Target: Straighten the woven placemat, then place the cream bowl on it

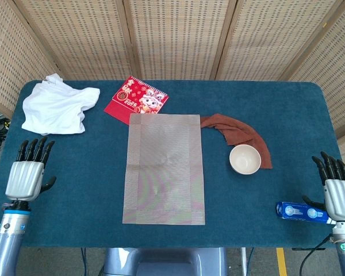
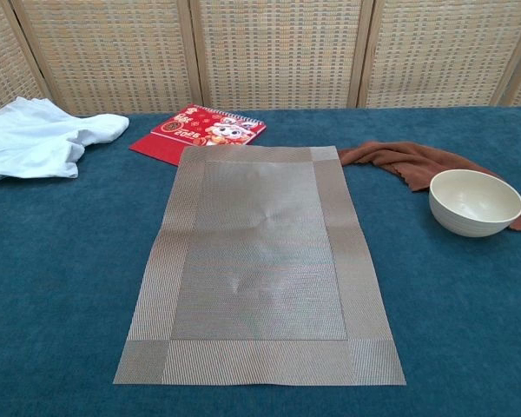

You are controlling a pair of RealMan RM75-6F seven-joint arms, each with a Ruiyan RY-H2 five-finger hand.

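Observation:
The woven placemat [image 1: 164,168] [image 2: 259,261] lies flat and square in the middle of the blue table, long side running front to back. The cream bowl [image 1: 244,159] [image 2: 474,201] stands upright to its right, empty, its far side on a brown cloth. My left hand [image 1: 26,174] hovers at the table's front left edge, fingers straight and apart, holding nothing. My right hand [image 1: 336,187] is at the front right edge, fingers also spread and empty. Neither hand shows in the chest view.
A brown cloth [image 1: 237,132] [image 2: 399,161] trails behind the bowl. A red booklet [image 1: 137,98] [image 2: 200,130] touches the placemat's far left corner. A white cloth [image 1: 54,106] [image 2: 35,143] lies at the back left. A blue packet [image 1: 305,212] lies beside my right hand.

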